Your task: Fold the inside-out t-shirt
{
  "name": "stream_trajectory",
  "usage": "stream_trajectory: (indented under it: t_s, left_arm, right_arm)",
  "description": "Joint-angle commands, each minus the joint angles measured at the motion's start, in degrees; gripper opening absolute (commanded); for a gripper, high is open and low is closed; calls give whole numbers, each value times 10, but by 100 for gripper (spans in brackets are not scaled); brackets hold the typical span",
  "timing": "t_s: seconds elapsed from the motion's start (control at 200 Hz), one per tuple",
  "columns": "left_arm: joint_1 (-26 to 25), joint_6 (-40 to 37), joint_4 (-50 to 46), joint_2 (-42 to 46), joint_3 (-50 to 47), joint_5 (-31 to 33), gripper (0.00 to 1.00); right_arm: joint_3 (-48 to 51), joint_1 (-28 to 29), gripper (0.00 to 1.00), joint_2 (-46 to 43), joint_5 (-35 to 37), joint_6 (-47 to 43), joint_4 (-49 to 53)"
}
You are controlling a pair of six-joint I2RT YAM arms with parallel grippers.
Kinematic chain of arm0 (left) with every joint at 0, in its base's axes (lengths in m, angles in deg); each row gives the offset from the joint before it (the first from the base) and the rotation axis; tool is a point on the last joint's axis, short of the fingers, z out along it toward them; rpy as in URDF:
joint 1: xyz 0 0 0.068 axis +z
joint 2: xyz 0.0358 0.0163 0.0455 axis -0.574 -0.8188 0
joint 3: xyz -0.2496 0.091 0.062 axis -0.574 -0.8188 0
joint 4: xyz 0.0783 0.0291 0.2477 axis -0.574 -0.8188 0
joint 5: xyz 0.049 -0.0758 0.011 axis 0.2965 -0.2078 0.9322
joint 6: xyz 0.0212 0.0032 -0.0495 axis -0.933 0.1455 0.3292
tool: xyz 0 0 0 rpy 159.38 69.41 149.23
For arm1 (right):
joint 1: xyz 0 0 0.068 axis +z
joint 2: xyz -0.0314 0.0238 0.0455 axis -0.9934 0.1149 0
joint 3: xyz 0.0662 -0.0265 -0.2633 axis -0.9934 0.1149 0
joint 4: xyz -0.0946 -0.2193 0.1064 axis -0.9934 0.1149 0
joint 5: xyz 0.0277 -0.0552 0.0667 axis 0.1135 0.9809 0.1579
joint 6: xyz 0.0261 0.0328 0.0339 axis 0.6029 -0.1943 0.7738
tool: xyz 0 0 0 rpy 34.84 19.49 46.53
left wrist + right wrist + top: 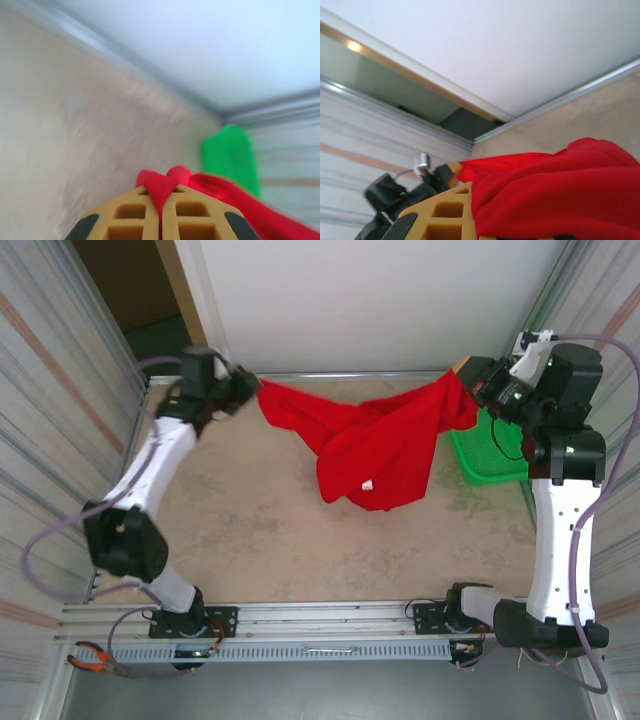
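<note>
Bright red cloth t-shirt (375,455) hangs between left gripper (248,390) and right gripper (472,388), both jaws clamped on it (middle sags): stretch evenly, then lower.

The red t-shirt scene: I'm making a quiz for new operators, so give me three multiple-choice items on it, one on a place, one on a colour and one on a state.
1. Where does the green basket sit?
A. at the far right of the table
B. at the near left corner
C. at the centre

2. What colour is the t-shirt?
A. blue
B. white
C. red

3. How is the t-shirt held?
A. folded flat and let go
B. strung between the left gripper and the right gripper, both shut on it
C. lying inside the basket

Answers: 1 A, the basket lies at the right edge; 2 C, the cloth is bright red; 3 B, each end is pinched and the middle hangs down.
</note>
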Motion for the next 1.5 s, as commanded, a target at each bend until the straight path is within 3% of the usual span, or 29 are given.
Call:
stream_trajectory:
  t_s: [0.0,0.18,0.376,0.406,0.451,0.486,0.571,0.671,0.741,0.822,0.922,1.012,1.217,1.498]
  left_arm:
    - [15,-21,-61,59,35,-15,0]
    - [52,-24,-75,78,62,-22,0]
    - [73,-47,-93,7,72,-33,0]
    - [74,-57,-92,-9,74,-43,15]
    - [75,-71,-104,-29,75,-47,48]
    - [75,-81,-112,-41,71,-47,64]
    - [74,-96,-115,-42,26,-42,78]
    - [65,-82,-82,8,-84,-32,83]
    - [26,-79,-58,65,-165,-5,83]
    - [-57,-77,-47,125,-247,52,83]
    - [-199,-35,7,167,-332,118,84]
    - [-311,-26,54,140,-359,163,83]
    - [-443,-120,28,-54,-225,174,79]
    - [-536,-155,47,-236,-61,165,80]
  right_arm:
    - [-14,-2,0,9,-78,76,-89]
    - [-21,1,0,7,-74,88,-92]
    - [54,42,0,-15,-37,80,-100]
    - [68,51,0,-16,-26,75,-99]
    - [85,66,0,-17,-13,67,-99]
    - [93,75,0,-14,-2,56,-95]
    - [104,92,0,-3,24,29,-80]
    - [109,99,0,11,36,16,-78]
    - [107,108,0,19,46,7,-80]
    - [99,118,0,31,65,-10,-77]
    - [84,121,0,50,85,-24,-73]
    - [65,121,0,70,101,-34,-68]
    - [46,121,0,91,131,-42,-59]
    - [46,99,0,100,135,-31,-63]
